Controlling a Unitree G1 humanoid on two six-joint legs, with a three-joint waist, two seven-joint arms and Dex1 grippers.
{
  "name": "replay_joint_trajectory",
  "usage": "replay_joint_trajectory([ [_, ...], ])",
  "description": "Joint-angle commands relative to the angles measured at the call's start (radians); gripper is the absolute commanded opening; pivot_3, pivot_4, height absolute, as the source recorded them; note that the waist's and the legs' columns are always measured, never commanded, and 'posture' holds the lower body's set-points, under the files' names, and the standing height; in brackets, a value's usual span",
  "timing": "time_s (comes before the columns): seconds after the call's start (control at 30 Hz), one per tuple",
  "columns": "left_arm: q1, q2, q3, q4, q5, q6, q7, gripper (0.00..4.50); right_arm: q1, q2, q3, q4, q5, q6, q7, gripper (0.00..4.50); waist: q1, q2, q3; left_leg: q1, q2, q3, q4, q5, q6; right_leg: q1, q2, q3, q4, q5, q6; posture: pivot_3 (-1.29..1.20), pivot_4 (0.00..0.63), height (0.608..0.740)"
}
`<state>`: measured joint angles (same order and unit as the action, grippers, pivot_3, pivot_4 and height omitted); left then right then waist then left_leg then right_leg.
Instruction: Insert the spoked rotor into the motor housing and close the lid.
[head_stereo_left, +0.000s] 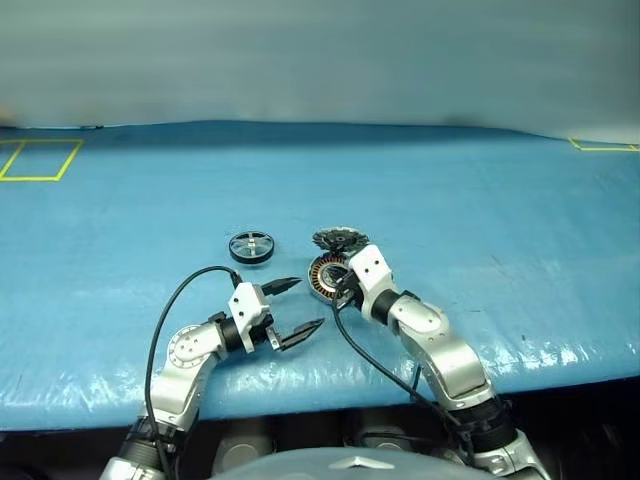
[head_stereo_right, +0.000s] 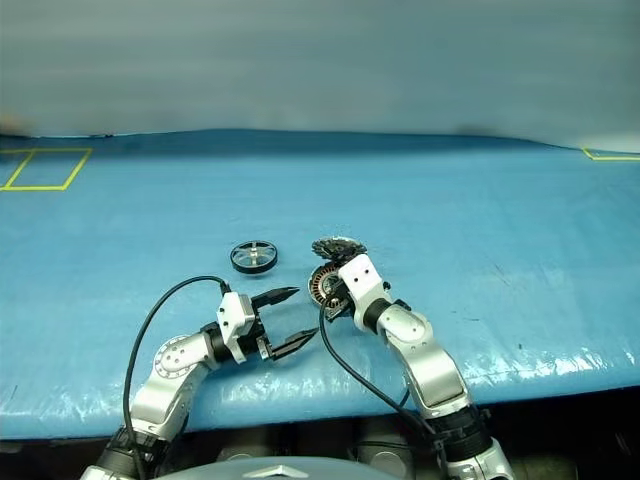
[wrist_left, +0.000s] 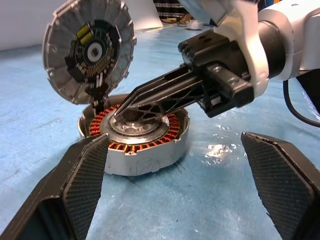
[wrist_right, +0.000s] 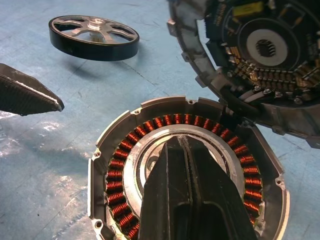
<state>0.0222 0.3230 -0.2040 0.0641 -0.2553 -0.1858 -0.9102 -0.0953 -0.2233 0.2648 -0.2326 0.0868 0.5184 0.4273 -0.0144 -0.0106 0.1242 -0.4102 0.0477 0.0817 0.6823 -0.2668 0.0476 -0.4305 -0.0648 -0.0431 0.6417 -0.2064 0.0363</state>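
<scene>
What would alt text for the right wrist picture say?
The shut right gripper pokes into the open motor housing with copper windings; its lid stands tilted up behind, and the spoked rotor lies apart on blue sheet.

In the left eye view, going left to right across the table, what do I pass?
Spoked rotor lying flat → left gripper with open jaws → motor housing with the right gripper on it, jaws shut; lid raised behind it.

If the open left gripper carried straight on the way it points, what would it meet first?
Probably the round silver-grey motor housing with copper windings, which lies straight ahead between the left gripper's fingers; the shut right gripper already rests inside it.
</scene>
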Motion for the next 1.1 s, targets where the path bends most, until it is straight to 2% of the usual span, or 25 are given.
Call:
replay_joint_trajectory([
  [0.03,-0.01,0.005,0.004,-0.003,0.001,-0.028,-0.01,4.5,0.012,-0.013,0.034,0.048,-0.021,0.013,0.009,0.03,0.0,0.0,0.0,0.0,0.0,0.0,0.0,0.0,0.0,0.0,0.0,0.0,0.0,0.0,0.0,0.0,0.15,0.74],
  [0.2,-0.009,0.001,0.005,-0.003,0.004,-0.032,-0.005,4.5,0.007,-0.038,0.059,0.118,-0.085,0.006,-0.02,0.03,0.001,0.0,0.0,0.0,0.0,-0.001,-0.002,0.0,0.0,0.0,0.0,-0.001,0.0,-0.001,-0.003,0.0,0.15,0.74],
  [0.37,-0.012,0.002,0.007,0.011,0.007,-0.037,-0.004,4.5,0.007,-0.068,0.144,0.088,-0.109,-0.016,0.04,0.03,-0.002,0.0,0.0,0.001,0.0,0.0,-0.001,0.0,0.0,0.001,-0.001,-0.001,0.0,-0.001,-0.002,0.0,0.15,0.74],
  [0.67,-0.01,-0.001,0.003,0.03,0.01,-0.048,-0.007,4.5,-0.026,-0.08,0.176,0.179,-0.221,-0.024,-0.002,0.03,-0.008,0.0,0.0,0.003,0.004,-0.001,-0.002,0.0,-0.001,0.001,0.0,-0.002,0.001,-0.002,-0.003,0.0,0.15,0.74],
  [0.97,-0.006,-0.002,0.007,0.034,0.007,-0.046,-0.007,4.5,0.013,-0.04,0.155,0.13,-0.112,-0.075,0.099,0.03,-0.01,-0.002,-0.001,0.004,0.004,0.0,-0.003,-0.002,-0.004,0.002,-0.002,-0.002,-0.001,-0.003,-0.004,0.0,0.15,0.74],
  [1.1,-0.01,-0.002,0.008,0.047,0.008,-0.053,-0.011,4.5,0.003,-0.035,0.158,0.166,-0.157,-0.072,0.059,0.03,-0.009,-0.002,-0.001,0.004,0.006,-0.001,-0.005,-0.004,-0.006,0.001,0.002,-0.002,-0.001,-0.005,-0.008,0.0,0.15,0.74],
])
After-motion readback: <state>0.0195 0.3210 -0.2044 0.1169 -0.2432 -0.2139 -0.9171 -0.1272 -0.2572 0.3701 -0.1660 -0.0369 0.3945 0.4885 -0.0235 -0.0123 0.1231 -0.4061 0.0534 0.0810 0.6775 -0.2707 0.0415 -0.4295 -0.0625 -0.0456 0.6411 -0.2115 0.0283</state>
